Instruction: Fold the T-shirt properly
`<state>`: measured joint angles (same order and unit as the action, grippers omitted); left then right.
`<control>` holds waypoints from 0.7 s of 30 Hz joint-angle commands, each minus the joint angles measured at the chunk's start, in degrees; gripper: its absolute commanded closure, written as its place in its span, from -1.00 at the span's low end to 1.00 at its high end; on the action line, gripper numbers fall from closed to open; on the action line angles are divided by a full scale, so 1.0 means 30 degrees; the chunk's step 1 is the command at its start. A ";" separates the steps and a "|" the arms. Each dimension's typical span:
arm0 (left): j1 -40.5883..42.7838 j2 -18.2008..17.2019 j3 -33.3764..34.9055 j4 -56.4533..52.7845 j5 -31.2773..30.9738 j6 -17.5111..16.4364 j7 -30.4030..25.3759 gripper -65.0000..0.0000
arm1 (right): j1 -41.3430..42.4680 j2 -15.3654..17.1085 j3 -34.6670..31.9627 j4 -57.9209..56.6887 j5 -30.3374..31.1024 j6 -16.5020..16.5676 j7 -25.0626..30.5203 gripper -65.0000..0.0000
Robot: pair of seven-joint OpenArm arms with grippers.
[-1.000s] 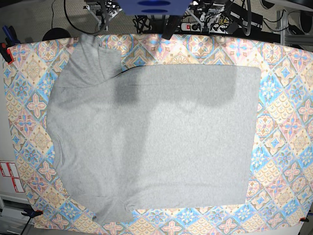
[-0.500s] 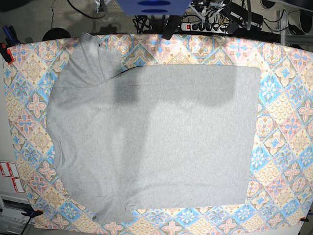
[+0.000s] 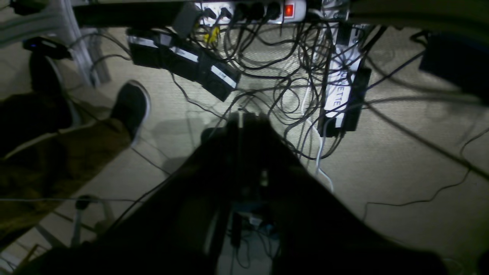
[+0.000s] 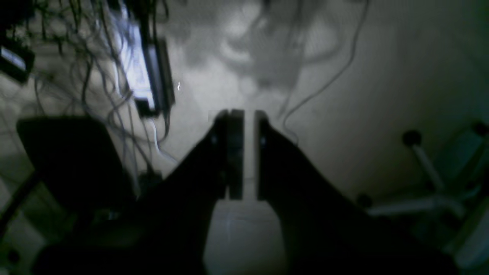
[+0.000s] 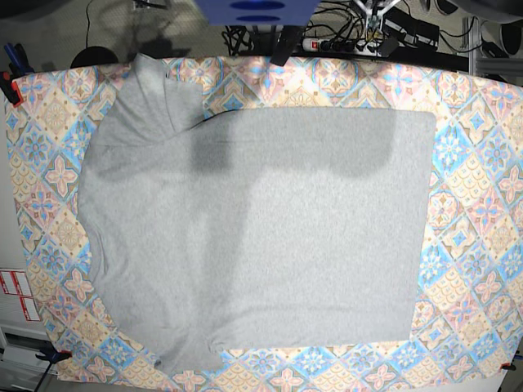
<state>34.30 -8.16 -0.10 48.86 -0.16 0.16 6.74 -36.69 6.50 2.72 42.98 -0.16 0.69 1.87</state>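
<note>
The T-shirt (image 5: 261, 237) lies spread flat, plain grey side up, on the patterned tablecloth (image 5: 474, 204). Its collar end points left and its hem right, with one sleeve at the top left and one at the bottom left. The tip of my right gripper shows at the top edge of the base view. In the left wrist view my left gripper (image 3: 244, 114) is shut and empty, hanging over the floor behind the table. In the right wrist view my right gripper (image 4: 249, 114) is almost closed, with only a thin slit between its fingers (image 4: 233, 152) and nothing held. It also hangs over bare floor.
Power strips (image 3: 338, 95) and tangled cables lie on the floor behind the table. A person's shoe (image 3: 130, 103) shows in the left wrist view. A blue mount (image 5: 257, 10) hangs over the table's far edge. A red clamp (image 5: 8, 86) grips the left edge.
Arm hardware seen at the top edge of the base view has drawn back partly out of sight. The T-shirt has not moved.
</note>
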 commanded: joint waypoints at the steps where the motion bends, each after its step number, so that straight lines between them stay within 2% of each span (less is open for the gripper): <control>1: 0.0624 -0.0165 0.0018 0.1076 0.0040 0.0019 -0.0299 1.00 | -0.0797 0.0250 0.0924 0.0779 0.0069 -0.0273 0.0212 0.88; 5: 0.2822 -0.0781 0.0458 0.5061 0.0069 0.0019 -0.0299 1.00 | -0.2643 0.0191 0.3503 0.4266 0.0040 -0.0273 0.0212 0.88; 11: 0.5693 -0.2246 0.2275 1.0424 -0.0077 0.0048 -0.0270 1.00 | -0.5192 0.0191 0.4646 0.9131 0.0040 -0.0273 0.0124 0.88; 19: 0.7159 -0.2392 0.2099 1.5552 -0.0077 0.0077 -0.0123 1.00 | -0.6687 0.0162 0.5261 1.4816 0.0040 -0.0273 0.0095 0.88; 21: 0.7159 -0.2392 0.1923 1.6724 -0.0107 0.0107 0.1166 1.00 | -0.6863 0.0162 0.5203 1.5871 0.0040 -0.0273 0.0066 0.88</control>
<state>54.81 -15.07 6.00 98.30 -0.45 0.16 11.31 -55.92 6.52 17.78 90.15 -0.23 0.75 1.30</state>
